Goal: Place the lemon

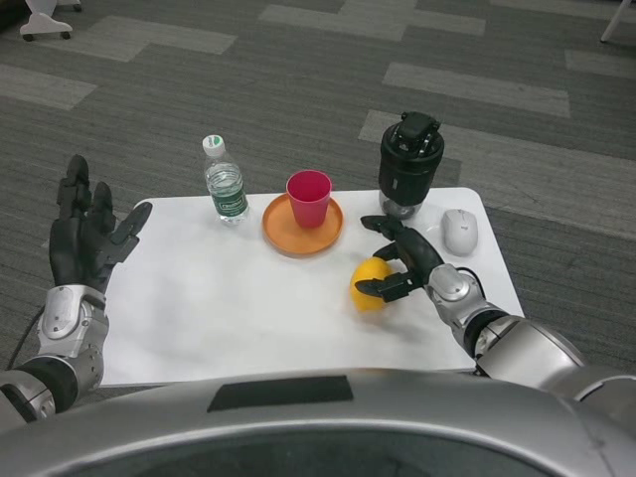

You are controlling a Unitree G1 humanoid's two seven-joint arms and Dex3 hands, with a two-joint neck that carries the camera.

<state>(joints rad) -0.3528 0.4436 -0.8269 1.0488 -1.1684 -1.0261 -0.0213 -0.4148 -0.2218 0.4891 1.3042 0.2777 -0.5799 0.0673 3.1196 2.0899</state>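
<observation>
The right hand (399, 260) grasps the lemon (369, 285) at lower right of centre on the white worktop (238, 308), below the orange plate (288, 232). The left hand (87, 234) hangs released at the frame's left edge.

No legible text anywhere — only a green label on the water bottle (227, 189), its print too small to read.

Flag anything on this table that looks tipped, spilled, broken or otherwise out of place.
Nothing stands out. The water bottle, the pink cup on the orange plate and the black blender all stand upright, the mouse lies flat, and the right hand holds the lemon.
</observation>
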